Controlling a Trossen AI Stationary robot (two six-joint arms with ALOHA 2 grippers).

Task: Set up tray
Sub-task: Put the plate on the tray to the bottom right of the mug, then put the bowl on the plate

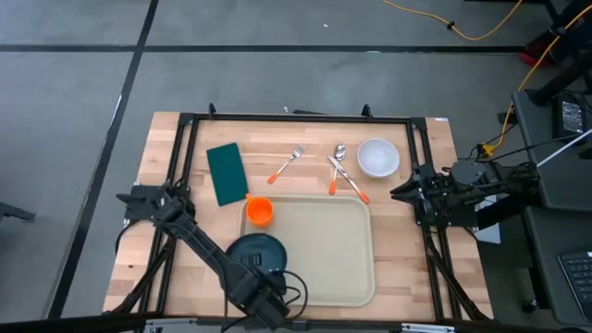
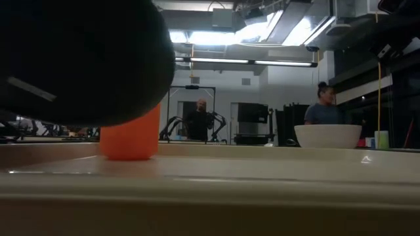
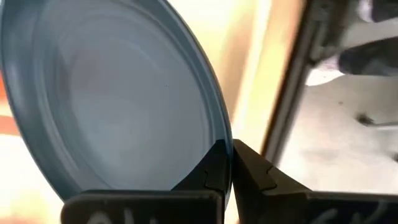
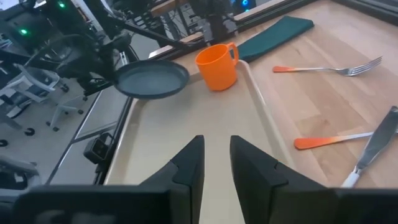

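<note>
The cream tray (image 1: 324,254) lies at the table's near middle. An orange cup (image 1: 260,212) stands in its far left corner. A dark teal plate (image 1: 256,252) hangs over the tray's left edge with my left gripper (image 1: 261,282) shut on it; in the low view the plate (image 2: 79,59) fills the upper left, in front of the cup (image 2: 131,137). My right gripper (image 4: 216,155) waits at the table's right side, open, with nothing between its fingers. My left gripper pinches the plate's rim (image 3: 227,144) between its two fingers (image 3: 210,169), at the plate's near side. The fingers come from above, pointing down. The plate (image 4: 152,79) is about level, face up, lifted clear of the tray.
A dark green napkin (image 1: 226,173) lies far left of the tray. A fork (image 1: 288,164), a spoon and a knife (image 1: 344,174) with orange handles and a white bowl (image 1: 377,157) lie along the far side. People stand in the room beyond the table.
</note>
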